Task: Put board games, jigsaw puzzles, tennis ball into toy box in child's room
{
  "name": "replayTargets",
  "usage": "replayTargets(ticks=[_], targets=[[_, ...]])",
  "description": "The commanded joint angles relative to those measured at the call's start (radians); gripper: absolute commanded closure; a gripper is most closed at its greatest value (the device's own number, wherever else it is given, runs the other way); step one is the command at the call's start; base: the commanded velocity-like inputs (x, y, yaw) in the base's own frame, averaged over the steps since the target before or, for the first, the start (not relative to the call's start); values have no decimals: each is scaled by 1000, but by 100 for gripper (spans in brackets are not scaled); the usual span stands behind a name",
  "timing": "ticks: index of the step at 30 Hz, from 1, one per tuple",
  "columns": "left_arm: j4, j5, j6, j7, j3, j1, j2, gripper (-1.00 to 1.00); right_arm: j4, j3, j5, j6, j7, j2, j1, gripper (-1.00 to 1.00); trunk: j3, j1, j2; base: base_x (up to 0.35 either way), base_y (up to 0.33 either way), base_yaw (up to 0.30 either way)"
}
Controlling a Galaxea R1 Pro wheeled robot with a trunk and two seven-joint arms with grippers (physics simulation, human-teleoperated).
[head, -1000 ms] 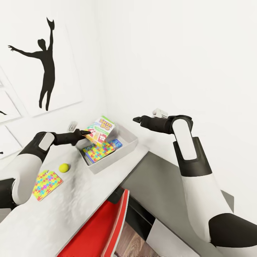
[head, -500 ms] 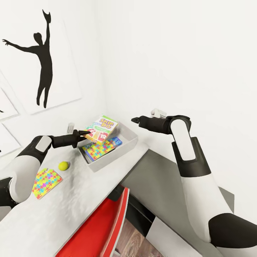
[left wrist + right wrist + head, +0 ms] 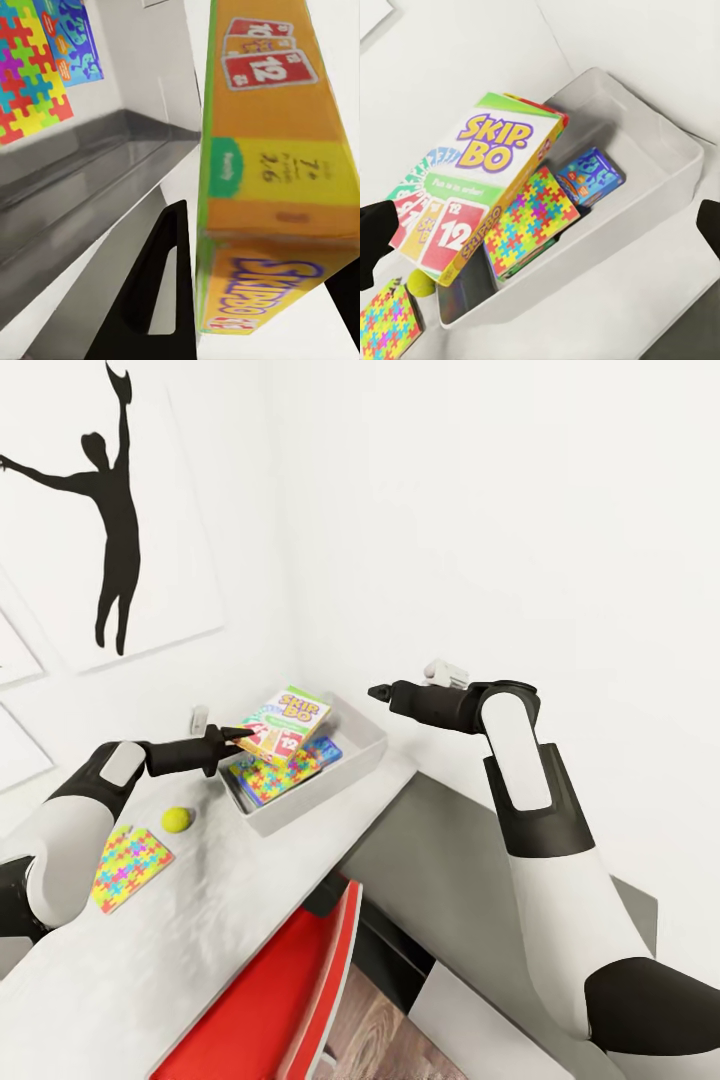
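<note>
SKIP-BO box [image 3: 284, 723] held over the toy box [image 3: 362, 758], clamped in the left pincer [image 3: 238, 734].

The box looks light, stiff and smooth-faced, likely slippery; it is pinched at one edge and tilts, so a hold nearer its middle would seem steadier. Inside the bin lie one jigsaw puzzle [image 3: 528, 220] and one blue board game [image 3: 591, 175]. On the worktop [image 3: 190, 920] wait one tennis ball [image 3: 177, 819] and one smaller puzzle [image 3: 128, 865]. The right pincer [image 3: 378, 691] hovers near the bin; whether its jaws are apart cannot be told.
</note>
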State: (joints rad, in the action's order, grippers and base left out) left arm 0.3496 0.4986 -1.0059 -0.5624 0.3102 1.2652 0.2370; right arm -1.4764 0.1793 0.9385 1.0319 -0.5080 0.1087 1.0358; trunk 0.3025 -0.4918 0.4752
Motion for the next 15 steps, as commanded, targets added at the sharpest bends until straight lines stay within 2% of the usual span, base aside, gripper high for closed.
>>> replayTargets(ticks=[1, 4, 6, 9, 12, 15], targets=[[-1, -8, -3, -3, 7, 1, 0, 100, 0, 0, 10, 2, -10, 0, 1, -100, 3, 0, 2, 0, 0, 0], [0, -9, 0, 15, 11, 2, 2, 100, -1, 1, 10, 2, -10, 0, 1, -100, 8, 0, 2, 0, 0, 0], [0, -10, 0, 22, 26, 2, 2, 100, 0, 1, 10, 2, -10, 0, 1, -100, 12, 0, 2, 0, 0, 0], [0, -11, 1, 37, 80, 2, 0, 100, 0, 2, 10, 2, -10, 0, 1, -100, 17, 0, 2, 0, 0, 0], [0, -11, 2, 62, 106, 2, -1, 100, -1, 2, 10, 2, -10, 0, 1, -100, 21, 0, 2, 0, 0, 0], [0, -11, 4, 80, 115, 2, -1, 100, -1, 2, 10, 2, -10, 0, 1, -100, 26, 0, 2, 0, 0, 0]])
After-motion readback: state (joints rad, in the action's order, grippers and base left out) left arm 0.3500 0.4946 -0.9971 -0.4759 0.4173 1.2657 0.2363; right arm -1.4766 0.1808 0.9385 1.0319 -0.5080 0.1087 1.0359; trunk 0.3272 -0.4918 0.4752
